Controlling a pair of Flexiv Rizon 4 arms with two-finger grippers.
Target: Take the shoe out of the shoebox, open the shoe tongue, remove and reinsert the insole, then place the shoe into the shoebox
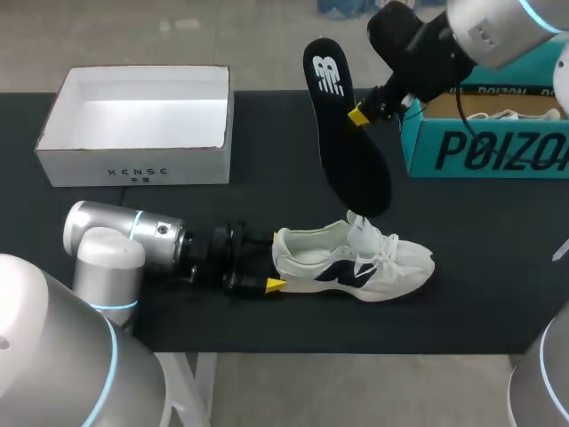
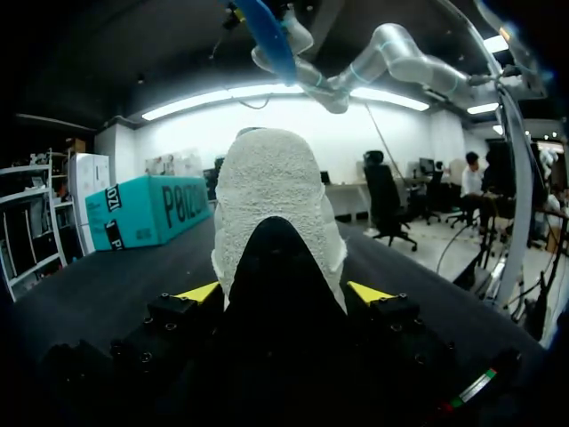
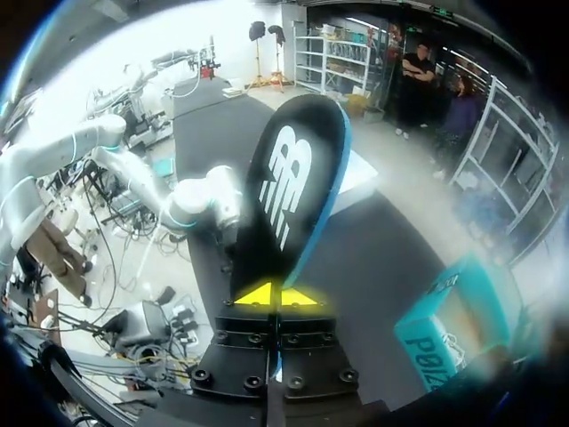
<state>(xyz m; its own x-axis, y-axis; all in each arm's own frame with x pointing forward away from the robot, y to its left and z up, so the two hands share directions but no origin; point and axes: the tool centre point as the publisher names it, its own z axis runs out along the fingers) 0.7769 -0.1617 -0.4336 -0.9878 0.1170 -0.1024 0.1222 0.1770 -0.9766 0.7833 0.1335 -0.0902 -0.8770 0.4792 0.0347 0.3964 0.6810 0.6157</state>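
A white shoe (image 1: 356, 262) with a dark side mark lies on its sole on the black table, toe to the right. My left gripper (image 1: 269, 269) is at its heel. In the left wrist view the heel (image 2: 277, 205) sits between both yellow fingertips (image 2: 200, 292), touching each side. My right gripper (image 1: 357, 116) hangs above the shoe, shut on the edge of a black insole (image 1: 342, 133) with a white logo. The insole hangs steeply, its lower end just over the shoe's tongue. In the right wrist view the insole (image 3: 293, 187) stands out ahead of the right gripper (image 3: 277, 296).
An open white box (image 1: 133, 165) stands at the back left with nothing in it. A teal shoebox (image 1: 480, 151) sits at the back right edge, and also shows in the wrist views (image 2: 147, 209) (image 3: 436, 342). The table's front edge runs close below the shoe.
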